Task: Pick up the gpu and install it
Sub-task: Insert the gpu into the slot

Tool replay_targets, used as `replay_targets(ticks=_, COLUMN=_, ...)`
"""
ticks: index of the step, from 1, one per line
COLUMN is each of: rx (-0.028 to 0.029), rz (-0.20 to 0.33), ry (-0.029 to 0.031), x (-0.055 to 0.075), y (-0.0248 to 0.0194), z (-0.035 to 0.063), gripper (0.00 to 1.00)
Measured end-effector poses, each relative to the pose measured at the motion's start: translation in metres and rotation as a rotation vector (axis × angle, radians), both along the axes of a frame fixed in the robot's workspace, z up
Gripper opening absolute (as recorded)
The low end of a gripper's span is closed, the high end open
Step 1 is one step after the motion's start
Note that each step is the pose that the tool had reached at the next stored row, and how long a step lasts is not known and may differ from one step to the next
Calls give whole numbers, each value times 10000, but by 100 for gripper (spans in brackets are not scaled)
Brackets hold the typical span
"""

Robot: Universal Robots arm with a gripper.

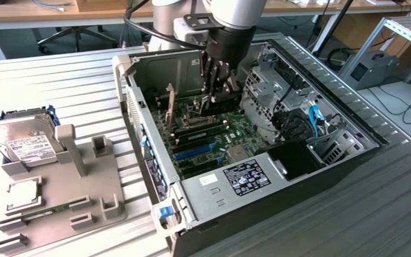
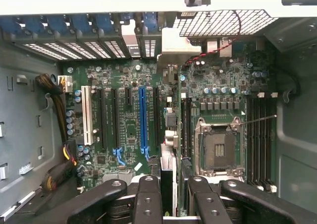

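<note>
Slatted metal table (image 1: 377, 203) carries a grey fixture (image 1: 55, 214) with a hard drive (image 1: 23, 144) at the exterior view's left, close beside the open case (image 1: 213, 203). The case walls ring the motherboard (image 2: 129, 85), and it is open above. The gripper (image 1: 216, 99) (image 2: 173, 187) reaches down inside, near the drive cage (image 1: 269, 85) and the rear wall. It pinches the gpu (image 2: 168, 172) (image 1: 205, 106), which is seen edge-on between its fingers (image 2: 147, 199), above the board between the blue slot (image 2: 143, 115) and the socket (image 2: 218, 152). Desks (image 1: 48, 10) stand beyond.
</note>
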State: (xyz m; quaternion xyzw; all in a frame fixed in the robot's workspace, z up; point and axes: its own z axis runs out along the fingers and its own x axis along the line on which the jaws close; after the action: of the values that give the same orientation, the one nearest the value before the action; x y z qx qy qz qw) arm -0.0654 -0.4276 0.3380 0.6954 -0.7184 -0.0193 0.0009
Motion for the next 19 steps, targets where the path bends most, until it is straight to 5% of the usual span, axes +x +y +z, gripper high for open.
replay_targets(ticks=19, rx=1, rz=6, ry=0, x=0, y=0, z=-73, gripper=26)
